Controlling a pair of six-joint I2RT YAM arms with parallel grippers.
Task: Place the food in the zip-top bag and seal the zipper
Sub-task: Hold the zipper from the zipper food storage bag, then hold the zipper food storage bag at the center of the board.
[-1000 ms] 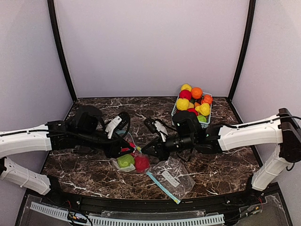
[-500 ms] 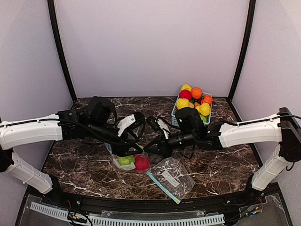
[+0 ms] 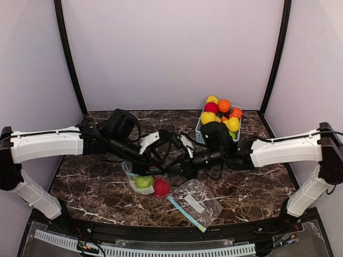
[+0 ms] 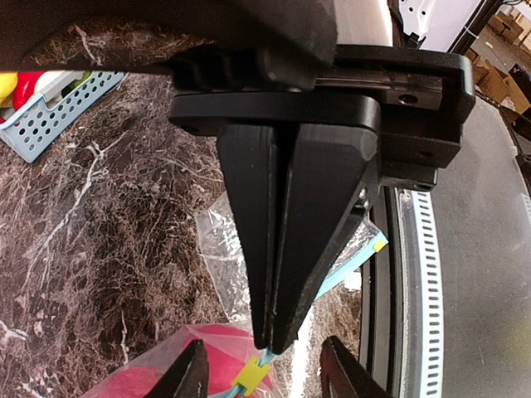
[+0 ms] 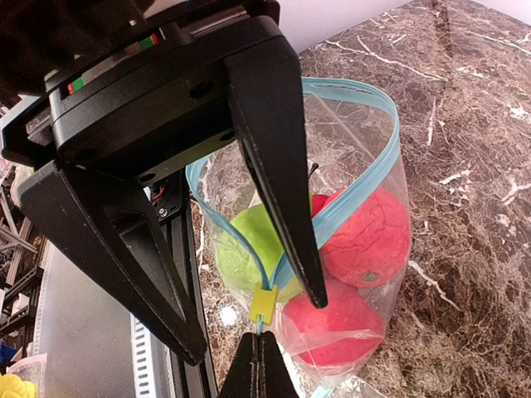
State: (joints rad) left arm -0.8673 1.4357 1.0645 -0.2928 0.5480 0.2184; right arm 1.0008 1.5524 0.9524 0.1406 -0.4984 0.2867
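A clear zip-top bag (image 3: 147, 183) lies at the table's front centre with a green fruit (image 5: 245, 249) and two red fruits (image 5: 365, 232) inside; its blue zip track gapes open in a loop. My right gripper (image 3: 159, 160) is shut on the end of the bag's zip strip (image 4: 271, 344), just beside the yellow slider (image 4: 249, 375). My left gripper (image 3: 177, 167) is open, its fingers either side of that slider (image 5: 264, 303) without touching it (image 5: 257, 330). More food is piled in the light-blue basket (image 3: 236, 136).
A second, empty zip-top bag (image 3: 197, 201) with a blue strip lies front right of the filled one, near the table's front edge. The basket (image 4: 50, 108) stands at the back right by the wall. The two arms meet over the bag.
My left arm has swung right and forward, bringing its open gripper to the bag's zip end. The right gripper has shifted slightly; the bag has been pulled a little.
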